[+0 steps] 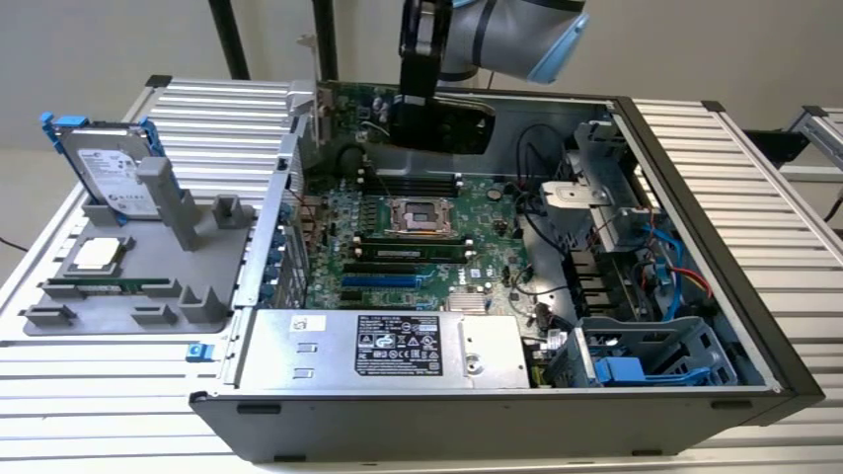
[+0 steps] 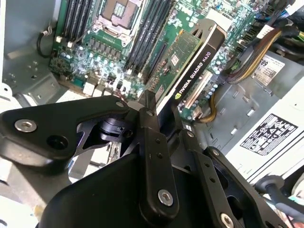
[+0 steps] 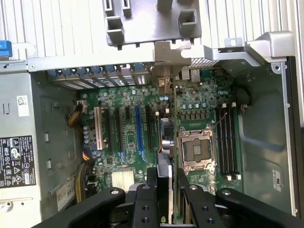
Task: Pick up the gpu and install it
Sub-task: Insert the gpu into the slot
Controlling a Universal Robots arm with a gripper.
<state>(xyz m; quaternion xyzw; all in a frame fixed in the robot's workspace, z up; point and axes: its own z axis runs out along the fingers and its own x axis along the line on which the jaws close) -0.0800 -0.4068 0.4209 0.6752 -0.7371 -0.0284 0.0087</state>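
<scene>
Second wrist view, jaws gripping gpu [image 2: 189,61], exterior view, gpu over motherboard [image 1: 345,225]

One gpu [image 1: 441,123], one computer case [image 1: 461,425], one hard drive [image 1: 113,168], one grey fixture [image 1: 106,321].

arm [image 1: 520,35] pointing down | pincer [image 3: 167,173] apparently clamped on gpu [image 2: 192,59]

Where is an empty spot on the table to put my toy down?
The ribbed table is bare on the exterior view's right of the computer case, and also in front of the gray tray at the exterior view's left. Inside the case it is crowded: circuit board, cables, and the gripper holding the graphics card over the board.
</scene>
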